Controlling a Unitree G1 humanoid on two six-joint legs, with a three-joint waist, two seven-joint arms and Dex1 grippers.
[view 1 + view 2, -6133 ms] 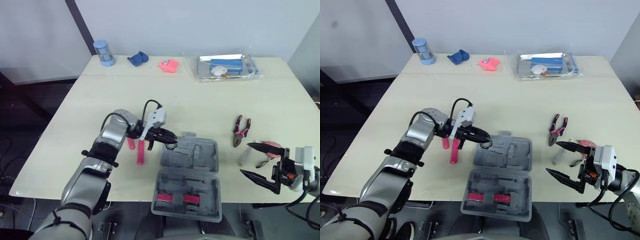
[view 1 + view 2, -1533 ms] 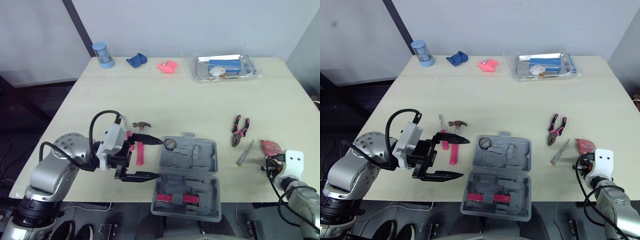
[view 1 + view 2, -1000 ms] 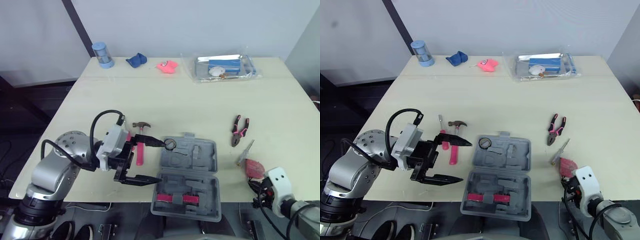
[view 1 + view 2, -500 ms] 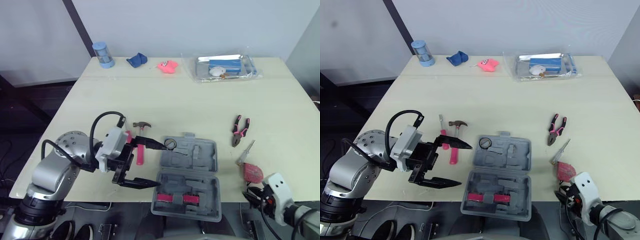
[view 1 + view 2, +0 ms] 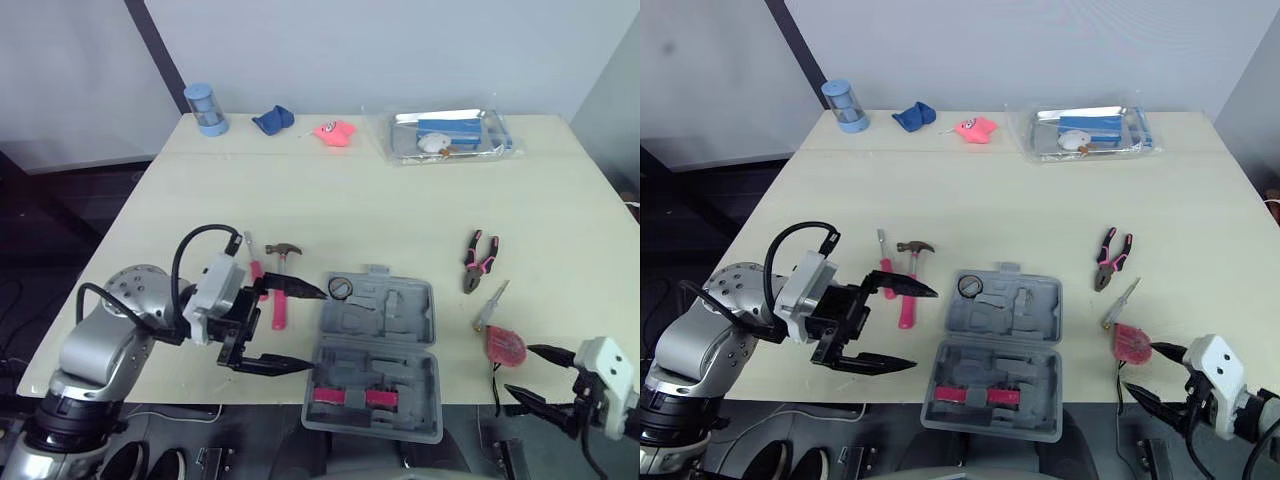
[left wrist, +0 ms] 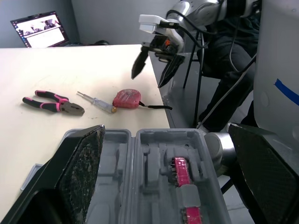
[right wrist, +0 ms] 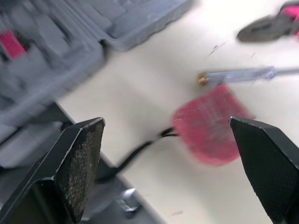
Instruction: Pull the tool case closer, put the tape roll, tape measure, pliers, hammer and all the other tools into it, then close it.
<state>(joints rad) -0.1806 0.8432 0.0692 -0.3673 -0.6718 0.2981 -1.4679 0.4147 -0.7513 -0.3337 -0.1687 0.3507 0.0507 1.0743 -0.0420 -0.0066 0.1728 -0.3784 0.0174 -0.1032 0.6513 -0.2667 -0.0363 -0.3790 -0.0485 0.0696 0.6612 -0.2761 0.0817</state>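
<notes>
The grey tool case lies open at the table's front edge, with a black tape roll in its far left corner. Left of it lie the pink-handled hammer and a small pink tool. My left gripper hovers open beside the case's left side, holding nothing. The pliers and a screwdriver lie right of the case. The red tape measure rests near the front edge, cord trailing. My right gripper stands open just beyond it, by the table's edge, apart from it.
Along the far edge stand a blue cup, a blue cloth, a pink toy and a clear bag of items. The table's front edge runs close in front of the tape measure.
My right gripper moved the tape measure, which now lies by the front edge; the gripper drew back to the right. The left gripper opened, rose and drew back.
</notes>
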